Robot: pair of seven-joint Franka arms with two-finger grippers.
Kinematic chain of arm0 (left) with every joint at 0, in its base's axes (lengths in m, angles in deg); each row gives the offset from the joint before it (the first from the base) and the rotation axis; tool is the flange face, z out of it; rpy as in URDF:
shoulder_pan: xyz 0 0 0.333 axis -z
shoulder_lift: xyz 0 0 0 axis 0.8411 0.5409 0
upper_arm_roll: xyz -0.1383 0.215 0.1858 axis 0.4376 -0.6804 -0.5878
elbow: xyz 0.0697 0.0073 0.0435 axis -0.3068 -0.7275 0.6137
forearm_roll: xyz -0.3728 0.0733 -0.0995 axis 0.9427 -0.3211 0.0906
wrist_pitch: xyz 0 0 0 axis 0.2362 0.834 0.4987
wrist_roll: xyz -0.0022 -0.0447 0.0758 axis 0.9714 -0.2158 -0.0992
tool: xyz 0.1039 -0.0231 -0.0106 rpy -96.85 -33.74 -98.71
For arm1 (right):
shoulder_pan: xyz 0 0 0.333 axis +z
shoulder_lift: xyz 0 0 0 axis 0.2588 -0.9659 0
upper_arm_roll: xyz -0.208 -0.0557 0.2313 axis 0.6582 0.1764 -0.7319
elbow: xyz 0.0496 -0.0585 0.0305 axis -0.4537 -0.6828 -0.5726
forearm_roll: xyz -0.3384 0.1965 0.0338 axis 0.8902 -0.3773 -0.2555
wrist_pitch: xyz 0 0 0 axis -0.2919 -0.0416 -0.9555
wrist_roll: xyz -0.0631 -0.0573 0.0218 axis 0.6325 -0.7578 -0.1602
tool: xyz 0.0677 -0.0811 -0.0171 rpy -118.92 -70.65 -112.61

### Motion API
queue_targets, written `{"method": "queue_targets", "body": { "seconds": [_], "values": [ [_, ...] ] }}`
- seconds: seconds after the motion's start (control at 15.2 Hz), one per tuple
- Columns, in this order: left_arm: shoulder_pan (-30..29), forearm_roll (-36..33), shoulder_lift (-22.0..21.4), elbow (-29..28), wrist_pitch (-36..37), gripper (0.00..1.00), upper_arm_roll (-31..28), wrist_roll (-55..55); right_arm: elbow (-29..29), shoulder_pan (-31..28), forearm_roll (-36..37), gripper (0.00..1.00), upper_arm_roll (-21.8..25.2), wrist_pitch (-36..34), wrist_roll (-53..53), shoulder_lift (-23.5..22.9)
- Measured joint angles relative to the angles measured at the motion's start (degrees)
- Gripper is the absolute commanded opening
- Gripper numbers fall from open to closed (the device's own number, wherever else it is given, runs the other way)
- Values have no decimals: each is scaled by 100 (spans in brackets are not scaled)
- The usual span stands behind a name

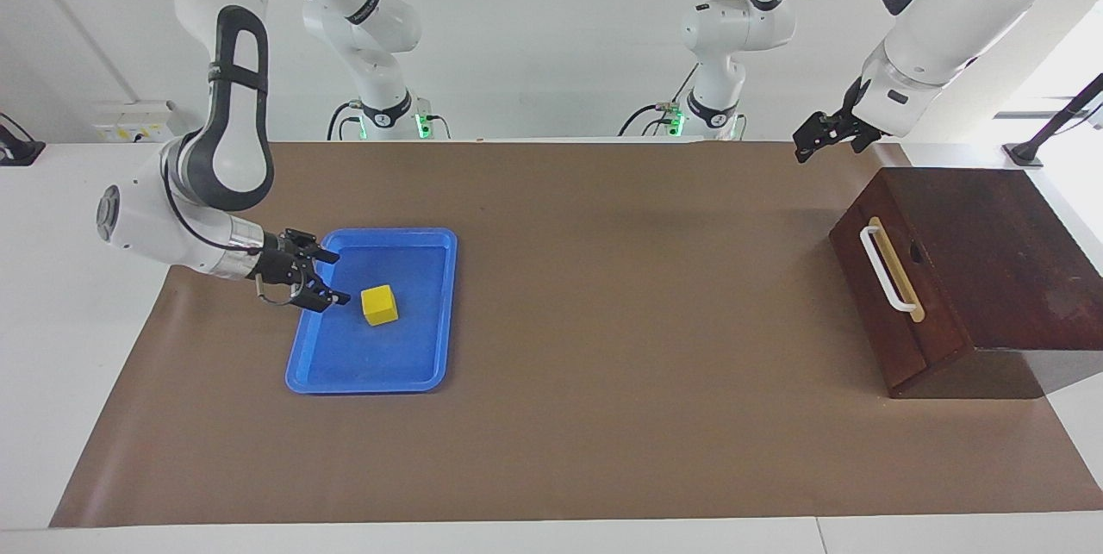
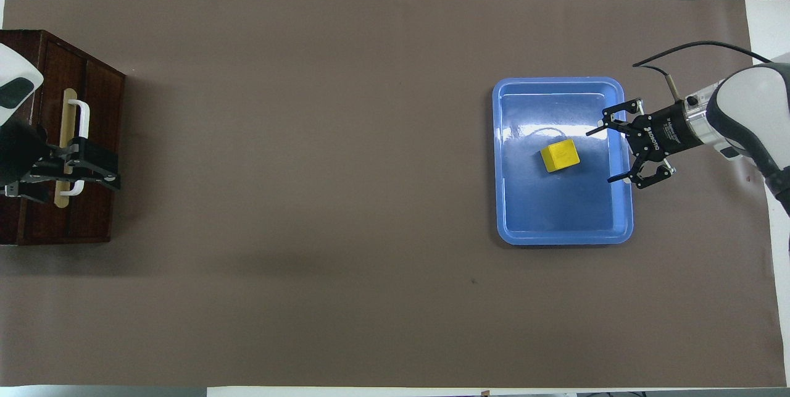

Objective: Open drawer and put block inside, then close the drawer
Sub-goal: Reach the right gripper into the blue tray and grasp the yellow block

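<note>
I have the right gripper [image 1: 332, 278] low over the flat blue plastic tray [image 1: 428, 373], jaws spread wide and pointed down at a slant toward the small bright yellow cube [image 1: 379, 305], which sits flat on the tray floor a little off centre. In the overhead view that gripper [image 2: 602, 156] comes in from about three o'clock of the cube [image 2: 560, 155], near it but not touching, with one finger to each side of the line toward the cube.

The left gripper [image 1: 806, 145] waits in the air by the dark brown wooden box [image 1: 1008, 244], jaws open and holding nothing. Seen from overhead it [image 2: 99, 171] covers the lower end of the white bar handle [image 2: 80, 137], but the facing view shows it well above the box, not on the handle [image 1: 883, 270]. The wide shallow drawer [image 1: 888, 295] is shut, its front flush with the box, over at the left arm's end of the table, well apart from the tray.

My worries from here:
- The cube is turned slightly against the line of my fingers, so closing could catch a corner and spin or skid it across the slick tray.
- Coming in this low, a fingertip could clip the tray rim and shove the whole tray.
- If I lift the cube before the drawer is pulled out, there is nowhere to put it.
- The handle stands close to the drawer front, so a poorly aligned left grip could slip off or drag the box.
</note>
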Motion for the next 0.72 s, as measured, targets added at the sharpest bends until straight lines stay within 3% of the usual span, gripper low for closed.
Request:
{"method": "queue_targets", "body": {
  "seconds": [0.39,0.72],
  "values": [
    [0,0,0,0,0,100,0,0,425,14,-320,100,-23,-199,264,-564],
    [0,0,0,0,0,100,0,0,466,43,-320,100,-30,-197,265,-635]
  ]
}}
